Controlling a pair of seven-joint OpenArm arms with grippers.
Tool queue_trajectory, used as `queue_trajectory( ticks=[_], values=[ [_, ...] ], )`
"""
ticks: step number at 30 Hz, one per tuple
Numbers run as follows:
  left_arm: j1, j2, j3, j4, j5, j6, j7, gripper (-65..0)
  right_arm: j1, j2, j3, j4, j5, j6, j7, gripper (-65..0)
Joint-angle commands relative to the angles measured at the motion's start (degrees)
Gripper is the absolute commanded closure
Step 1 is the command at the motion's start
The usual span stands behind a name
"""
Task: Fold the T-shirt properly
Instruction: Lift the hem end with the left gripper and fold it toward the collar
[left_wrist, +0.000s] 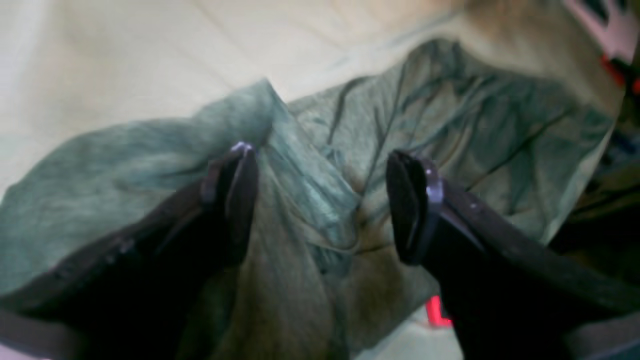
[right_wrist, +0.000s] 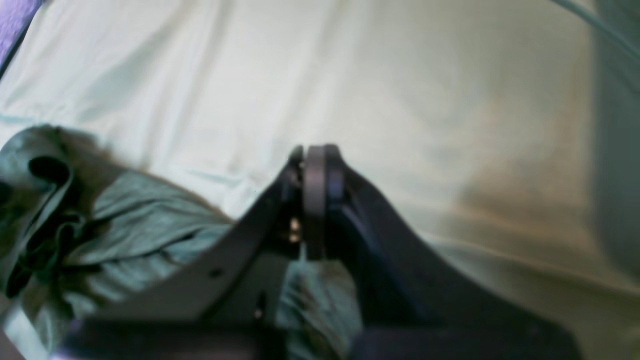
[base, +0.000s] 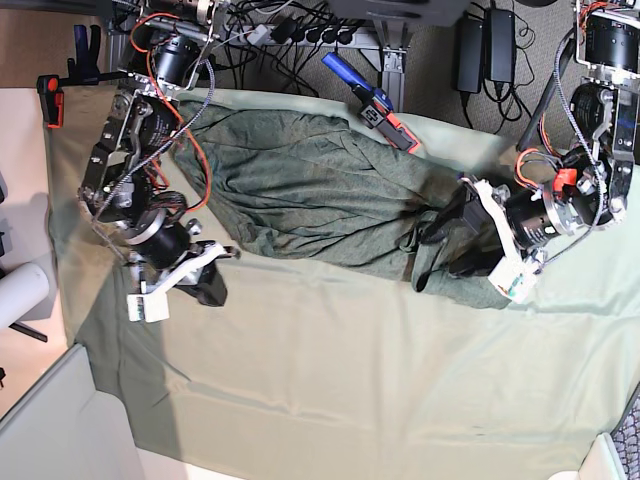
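T-shirt (base: 320, 190) rumpled lengthwise; left wrist view alone shows left pincer (left_wrist: 320, 200) released; right pincer (right_wrist: 315, 200) clenched, empty.

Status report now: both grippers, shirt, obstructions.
Left gripper open over bunched T-shirt, holding nothing. Right gripper shut, empty, beside the shirt's edge. Shirt crumpled, unfolded. No obstruction seen.

Matt wrinkled knit T-shirt (base: 300, 190), smooth table cloth (base: 330, 380)
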Motion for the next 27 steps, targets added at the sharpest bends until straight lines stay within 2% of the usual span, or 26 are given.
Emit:
queue_trajectory(
  ticks=[1, 4, 8, 11, 12, 13, 19, 27],
  values=[
    [-0.92, -0.37, -1.01, 1.42, -2.03, -0.54, -0.24, -43.0, 1.07, 0.68, 1.92, 0.94, 0.96, 0.04, 0.07, 0.0],
    [-0.87, -0.39, -2.89, 2.38, -3.28, -0.54, 0.98, -43.0, 0.39, 1.88, 6.82, 0.79, 5.33, 0.04, -3.89, 0.0],
    [-0.90, -0.72, -3.67, 2.45, -3.34, -0.54, 1.01, -43.0, -3.45, 4.94, 11.21, 0.72, 9.75, 0.04, -5.86, 0.0],
    [-0.90, -0.85, -3.65, 2.45, -3.15, -0.54, 1.09, -43.0, -7.61, 7.30, 11.50, 0.72, 11.47, 0.07, -6.58, -27.0],
    [-0.87, -0.83, -3.63, 2.45, -3.15, -0.54, 1.09, -43.0, -9.07, 8.00, 11.47, 0.72, 11.98, 0.07, -6.60, -33.1],
    [-0.85, -0.83, -3.63, 2.45, -3.15, -0.54, 1.16, -43.0, -10.51, 8.70, 11.45, 0.72, 12.31, 0.07, -6.60, -36.5],
    [-0.85, -0.83, -3.65, 2.45, -3.04, -0.54, 1.38, -43.0, -17.86, 11.63, 11.45, 0.72, 15.34, 0.07, -7.50, -37.5],
    [-0.72, -0.83, -3.63, 2.45, -2.93, -0.54, 1.73, -43.0, -22.91, 11.58, 11.43, 0.70, 17.64, 0.07, -7.76, -37.5]
  ],
)
